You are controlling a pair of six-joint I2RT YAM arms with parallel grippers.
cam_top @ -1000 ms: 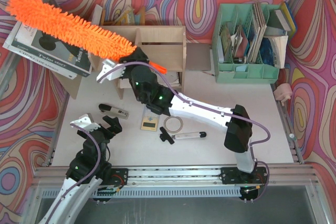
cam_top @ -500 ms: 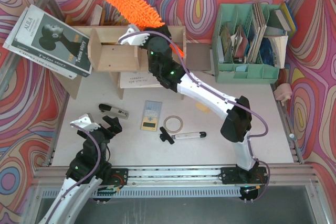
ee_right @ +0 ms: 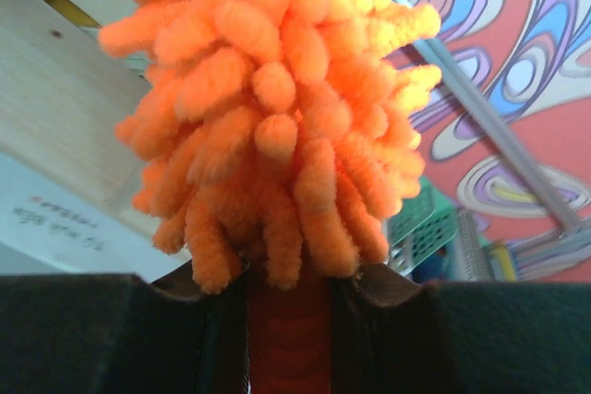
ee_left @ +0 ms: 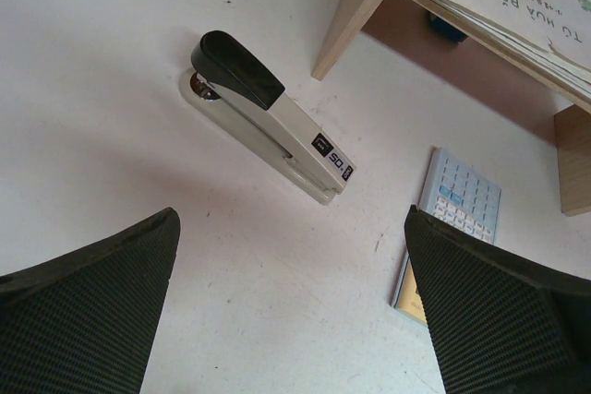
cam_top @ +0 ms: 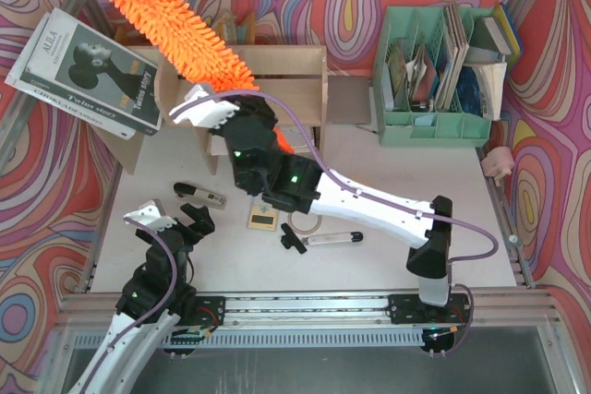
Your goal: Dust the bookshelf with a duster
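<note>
The bookshelf (cam_top: pixel 294 69) is a low plywood unit at the back of the table. The orange fluffy duster (cam_top: pixel 157 20) slants from the top left corner down across the shelf's left part. My right gripper (cam_top: pixel 242 115) is shut on its handle just below the fluffy head, and the handle's orange end (cam_top: pixel 283 146) sticks out behind it. In the right wrist view the duster (ee_right: pixel 268 108) fills the frame above my right gripper (ee_right: pixel 288 306), with a shelf board (ee_right: pixel 55 126) at the left. My left gripper (cam_top: pixel 172 219) is open and empty, low over the table.
A book (cam_top: pixel 88 71) leans at the shelf's left. A mint-green organiser (cam_top: pixel 434 117) stands at the back right. A stapler (ee_left: pixel 268 131), a calculator (ee_left: pixel 457 219), a tape ring (cam_top: pixel 303 220) and a pen-like tool (cam_top: pixel 328 240) lie in front of the shelf.
My right arm has swung the duster from over the shelf's left end up above its middle and now back down to the left. The left arm has not moved.
</note>
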